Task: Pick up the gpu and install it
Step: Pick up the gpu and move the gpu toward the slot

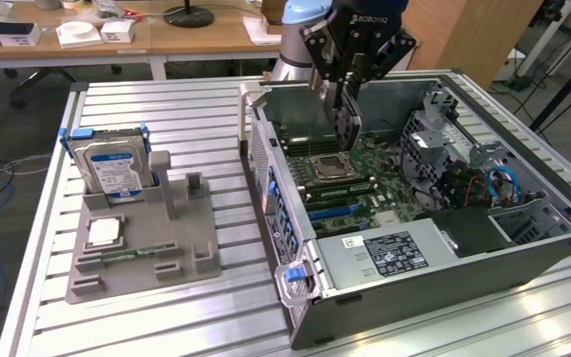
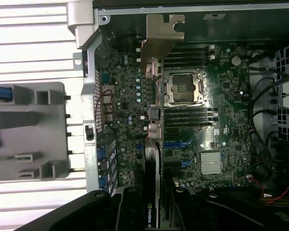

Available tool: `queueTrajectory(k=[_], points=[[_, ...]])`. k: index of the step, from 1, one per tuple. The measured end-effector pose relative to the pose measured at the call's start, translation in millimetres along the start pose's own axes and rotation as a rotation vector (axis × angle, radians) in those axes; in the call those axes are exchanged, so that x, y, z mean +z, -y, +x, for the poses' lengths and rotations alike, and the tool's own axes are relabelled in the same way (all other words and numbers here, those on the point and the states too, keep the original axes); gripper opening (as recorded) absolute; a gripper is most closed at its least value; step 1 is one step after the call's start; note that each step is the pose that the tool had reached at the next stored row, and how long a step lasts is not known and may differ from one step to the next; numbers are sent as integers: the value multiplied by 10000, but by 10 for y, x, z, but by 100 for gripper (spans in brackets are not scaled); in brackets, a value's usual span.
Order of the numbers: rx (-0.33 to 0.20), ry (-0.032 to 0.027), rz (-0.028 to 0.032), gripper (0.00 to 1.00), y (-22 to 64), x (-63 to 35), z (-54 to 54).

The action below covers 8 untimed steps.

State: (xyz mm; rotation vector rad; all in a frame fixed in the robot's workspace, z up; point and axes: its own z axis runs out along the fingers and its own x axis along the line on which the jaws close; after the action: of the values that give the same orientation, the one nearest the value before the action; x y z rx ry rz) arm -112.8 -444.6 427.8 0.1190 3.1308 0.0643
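Closest to you in the exterior view is the open computer case [image 1: 296, 297], lying on its side on the slatted metal table [image 1: 166, 111] toward the exterior view's right edge. Its power supply [image 1: 385, 256], with a black-and-white label, fills the near corner of the case.

Your gripper [image 1: 345, 93] is held above the far half of the case, and its fingers are clamped on the graphics card [image 1: 345, 123], which hangs upright between them. The card sits over the motherboard [image 1: 375, 175], just beside the processor socket [image 1: 327, 167]. Its lower edge hangs clear of the board.

From the wrist view you see the graphics card [image 2: 153, 144] edge-on, running out of the gripper [image 2: 151, 204]. Its silver bracket [image 2: 161, 36] is at the far end, near the case wall. The processor socket [image 2: 183, 86] is just to one side of the card, and the blue slots [image 2: 176, 144] lie just beside it too.

Toward the table's edge on the exterior view's left, well apart from the case, stands a grey holder [image 1: 137, 245]. A hard drive [image 1: 112, 171] with a blue-and-white label stands upright in its far end.
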Motion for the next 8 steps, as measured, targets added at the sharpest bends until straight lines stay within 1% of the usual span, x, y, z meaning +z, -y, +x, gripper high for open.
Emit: queueTrajectory(k=[8], points=[[0,0,0,26,-2,2,-33]])
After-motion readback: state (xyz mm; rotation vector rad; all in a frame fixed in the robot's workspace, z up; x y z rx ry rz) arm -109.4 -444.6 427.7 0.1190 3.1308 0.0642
